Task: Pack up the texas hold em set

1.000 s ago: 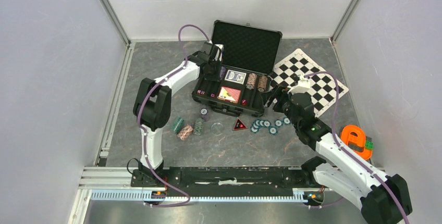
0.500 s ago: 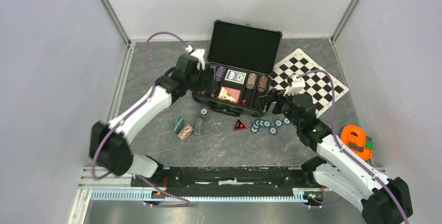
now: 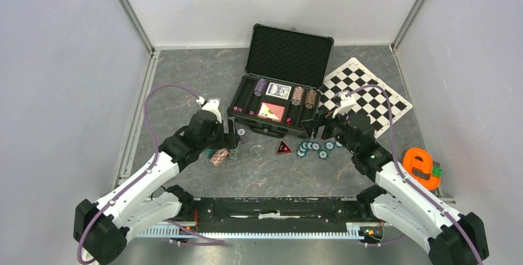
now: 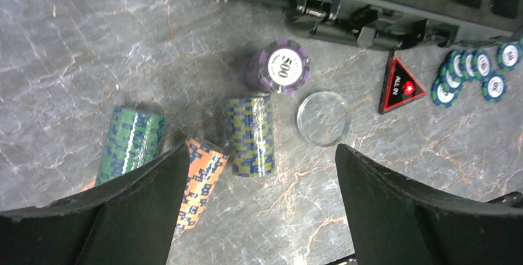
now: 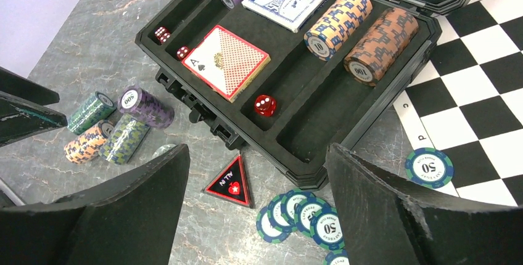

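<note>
the black rectangular hinged foam-lined case [image 3: 288, 55] lies open on the grey marbled tabletop [image 3: 185, 80]. the left pincer [image 4: 262, 154], released, hovers over striped poker chip stacks [image 4: 250, 135] (lying sideways); the right pincer [image 5: 257, 151], also released, is near the case's front.

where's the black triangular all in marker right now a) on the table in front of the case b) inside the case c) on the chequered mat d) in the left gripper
a: the all in marker lies on the grey table, just outside the front wall of the open case, beside the loose teal chips.
</note>
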`<state>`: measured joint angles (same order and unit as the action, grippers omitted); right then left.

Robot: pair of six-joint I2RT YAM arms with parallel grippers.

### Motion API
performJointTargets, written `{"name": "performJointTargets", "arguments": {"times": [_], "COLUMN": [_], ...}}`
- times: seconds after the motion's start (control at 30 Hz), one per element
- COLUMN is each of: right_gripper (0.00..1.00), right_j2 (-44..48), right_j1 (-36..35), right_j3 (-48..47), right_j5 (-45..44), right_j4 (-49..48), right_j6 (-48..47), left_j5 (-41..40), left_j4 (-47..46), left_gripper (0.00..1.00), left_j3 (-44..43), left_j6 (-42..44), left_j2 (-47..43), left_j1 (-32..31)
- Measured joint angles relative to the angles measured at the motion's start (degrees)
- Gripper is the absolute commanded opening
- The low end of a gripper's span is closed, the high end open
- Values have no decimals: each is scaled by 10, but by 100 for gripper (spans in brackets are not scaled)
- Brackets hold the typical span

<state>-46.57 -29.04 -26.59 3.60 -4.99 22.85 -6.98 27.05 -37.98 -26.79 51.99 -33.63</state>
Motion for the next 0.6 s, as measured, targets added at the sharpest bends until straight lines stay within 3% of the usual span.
{"name": "performJointTargets", "arguments": {"times": [0.2, 0.6], "right_gripper": [86, 86], "right_j2": [-1, 16], "right_j1": [0, 0], "right_j3": [0, 1], "right_j5": [6, -1], "right_j4": [8, 52], "right_j6": [1, 2], "left_j5": [3, 29], "left_j4": [11, -17], "left_gripper": [77, 70], "left_j3": [29, 19], "left_j6": [-16, -16], "left_j2": [2, 133], "left_j1": [-4, -15]}}
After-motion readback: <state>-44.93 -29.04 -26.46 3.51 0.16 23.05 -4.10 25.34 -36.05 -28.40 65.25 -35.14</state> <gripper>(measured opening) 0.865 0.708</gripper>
